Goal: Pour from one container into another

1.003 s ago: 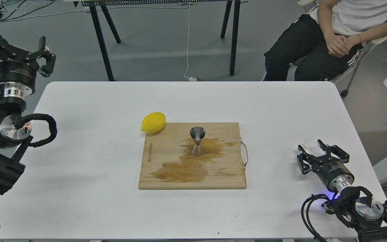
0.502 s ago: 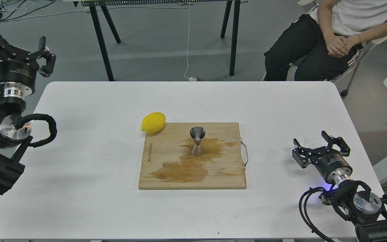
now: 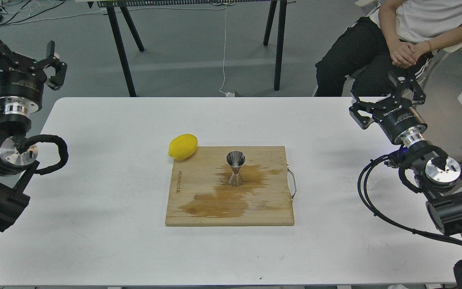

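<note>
A steel jigger [image 3: 235, 168] stands upright near the middle of a wooden cutting board [image 3: 271, 208]. A brown wet patch [image 3: 223, 200] spreads over the board around and in front of it. No second container shows in this view. My right gripper [image 3: 384, 97] is raised over the table's far right edge, open and holding nothing, well away from the jigger. At the far left, off the table, my left gripper [image 3: 24, 54] is held up, open and also holding nothing.
A yellow lemon [image 3: 183, 146] lies on the white table [image 3: 94, 192], touching the board's back left corner. A metal handle [image 3: 293, 182] sticks out of the board's right side. A seated person [image 3: 399, 44] is behind the table's right corner.
My right gripper has risen from low near the table's right front, where a small clear glass stood, up to the far right edge. That glass no longer shows. The left arm barely moved.
</note>
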